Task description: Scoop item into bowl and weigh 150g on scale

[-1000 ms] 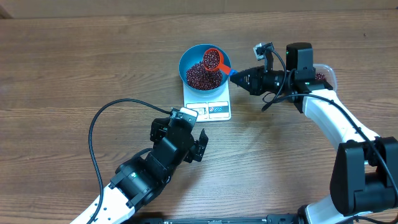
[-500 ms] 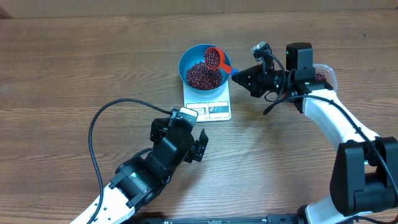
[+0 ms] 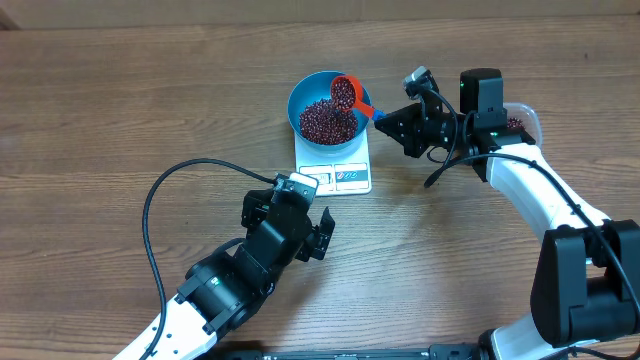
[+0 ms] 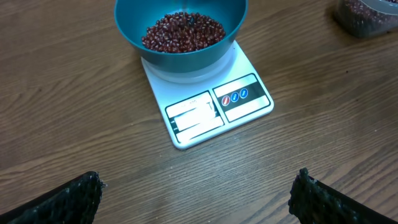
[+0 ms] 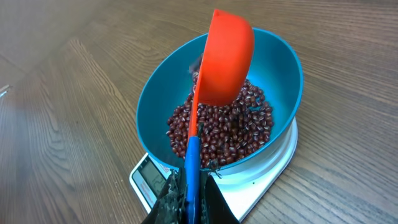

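Note:
The blue bowl [image 3: 293,108] stands on the white scale [image 3: 345,177] and holds a pile of dark red-brown beans [image 3: 322,122]. My right gripper [image 3: 385,122] is shut on the blue handle [image 5: 193,162] of the orange-red scoop [image 5: 227,56]. The scoop is rolled onto its side above the beans [image 5: 242,130], inside the bowl [image 5: 155,109]. My left gripper [image 4: 196,199] stands wide open over bare table in front of the scale [image 4: 211,109], with nothing between its fingers. The left wrist view also shows the bowl [image 4: 134,22] and the beans [image 4: 183,31].
A clear plastic tub [image 3: 520,120] with more beans sits at the right behind my right arm; it shows as the tub [image 4: 367,15] at the top right of the left wrist view. A black cable [image 3: 160,200] loops over the table left of my left arm.
My right wrist has rolled, turning the scoop further onto its side over the bowl. The left arm has not moved.

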Robot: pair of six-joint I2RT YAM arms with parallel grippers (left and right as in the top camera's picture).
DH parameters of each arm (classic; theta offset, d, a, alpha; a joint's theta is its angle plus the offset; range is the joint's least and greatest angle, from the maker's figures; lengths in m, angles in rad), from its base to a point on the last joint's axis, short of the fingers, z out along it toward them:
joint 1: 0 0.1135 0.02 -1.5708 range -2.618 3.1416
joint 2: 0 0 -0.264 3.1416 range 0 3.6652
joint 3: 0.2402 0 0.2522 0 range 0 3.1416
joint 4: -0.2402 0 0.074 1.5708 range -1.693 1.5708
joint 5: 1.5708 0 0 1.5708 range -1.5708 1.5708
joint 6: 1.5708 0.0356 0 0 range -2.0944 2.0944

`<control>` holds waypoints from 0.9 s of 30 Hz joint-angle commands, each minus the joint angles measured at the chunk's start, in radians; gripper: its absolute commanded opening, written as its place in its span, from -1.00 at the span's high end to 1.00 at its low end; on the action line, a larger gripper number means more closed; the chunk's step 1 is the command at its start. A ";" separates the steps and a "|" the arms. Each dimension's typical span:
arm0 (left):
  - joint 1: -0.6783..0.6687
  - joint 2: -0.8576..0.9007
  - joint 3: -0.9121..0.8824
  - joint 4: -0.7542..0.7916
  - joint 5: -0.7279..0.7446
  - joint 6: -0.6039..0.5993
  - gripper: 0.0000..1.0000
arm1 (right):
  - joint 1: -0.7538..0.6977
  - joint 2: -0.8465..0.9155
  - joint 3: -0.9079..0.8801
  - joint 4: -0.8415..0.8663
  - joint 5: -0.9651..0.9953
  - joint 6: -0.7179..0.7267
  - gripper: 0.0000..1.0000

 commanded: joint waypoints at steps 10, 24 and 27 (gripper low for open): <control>-0.006 -0.005 -0.006 0.000 0.001 -0.014 -0.99 | 0.005 0.007 0.000 -0.008 0.002 -0.024 0.93; -0.006 -0.005 -0.006 0.000 0.001 -0.014 -0.99 | 0.005 0.007 0.000 -0.009 0.002 -0.023 0.93; -0.006 -0.005 -0.006 0.000 0.001 -0.014 -0.99 | 0.005 0.007 0.000 -0.009 0.002 -0.010 0.93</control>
